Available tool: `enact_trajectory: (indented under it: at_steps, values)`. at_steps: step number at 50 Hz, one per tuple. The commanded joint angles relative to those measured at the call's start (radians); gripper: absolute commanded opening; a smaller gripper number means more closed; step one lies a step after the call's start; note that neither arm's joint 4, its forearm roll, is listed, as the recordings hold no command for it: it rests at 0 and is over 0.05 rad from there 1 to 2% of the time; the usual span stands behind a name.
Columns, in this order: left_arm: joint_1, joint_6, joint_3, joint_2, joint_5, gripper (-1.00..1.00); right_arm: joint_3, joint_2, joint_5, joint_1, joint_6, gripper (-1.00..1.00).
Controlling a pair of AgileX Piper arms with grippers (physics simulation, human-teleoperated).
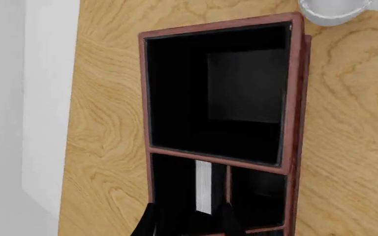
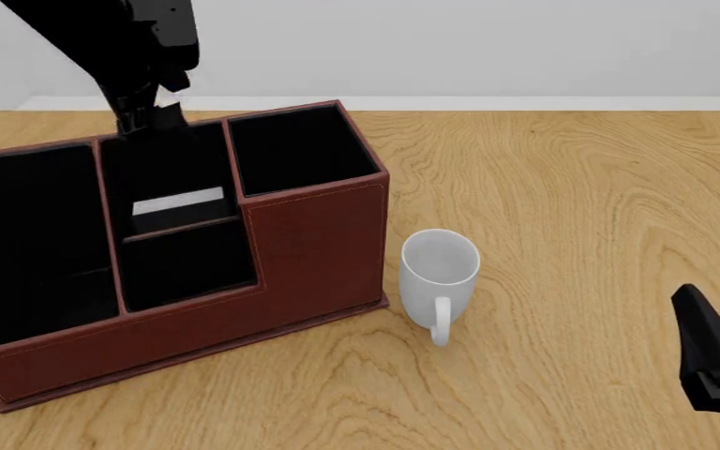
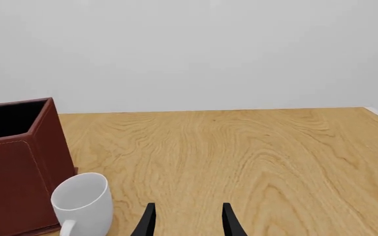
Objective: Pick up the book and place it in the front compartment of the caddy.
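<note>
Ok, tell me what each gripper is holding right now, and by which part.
Nothing, it seems. The left gripper is spread wider than the book, which stands inside the caddy; the right gripper is open and empty.

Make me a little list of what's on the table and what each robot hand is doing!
book: black, white page edges showing, standing inside the caddy's middle column
caddy: big reddish-brown box, black inside
mug: white, upright, beside the caddy
left gripper: above the caddy, fingers either side of the book's page edges; grip unclear
right gripper: open, holding nothing, off to the right near the mug
table: light wood
</note>
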Motion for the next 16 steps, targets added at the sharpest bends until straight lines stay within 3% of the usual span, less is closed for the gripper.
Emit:
enact_trajectory:
  at_steps: [1, 2, 4, 8, 9, 11, 15, 16]
  values:
    - [-0.09, -0.037, 0.054, -0.212, 0.003, 1.0, -0.001, -0.118, 0.085, 0.013, 0.009, 1.0]
    - [-0.119, -0.073, 0.067, -0.234, 0.003, 1.0, -0.003, -0.125, 0.09, 0.017, 0.011, 1.0]
    - [-0.092, -0.029, 0.128, -0.288, 0.003, 1.0, -0.009, -0.132, 0.096, 0.02, 0.013, 1.0]
    - [-0.127, -0.074, 0.13, -0.341, 0.003, 1.0, -0.018, -0.135, 0.101, 0.016, 0.017, 1.0]
    - [-0.137, -0.059, 0.206, -0.41, 0.003, 1.0, -0.021, -0.135, 0.102, 0.018, 0.019, 1.0]
    - [-0.143, -0.048, 0.242, -0.451, 0.003, 1.0, -0.024, -0.132, 0.099, 0.021, 0.02, 1.0]
    - [-0.211, -0.101, 0.253, -0.528, 0.003, 1.0, -0.026, -0.133, 0.102, 0.029, 0.018, 1.0]
    - [-0.198, -0.075, 0.257, -0.543, 0.003, 1.0, -0.025, -0.133, 0.101, 0.032, 0.017, 1.0]
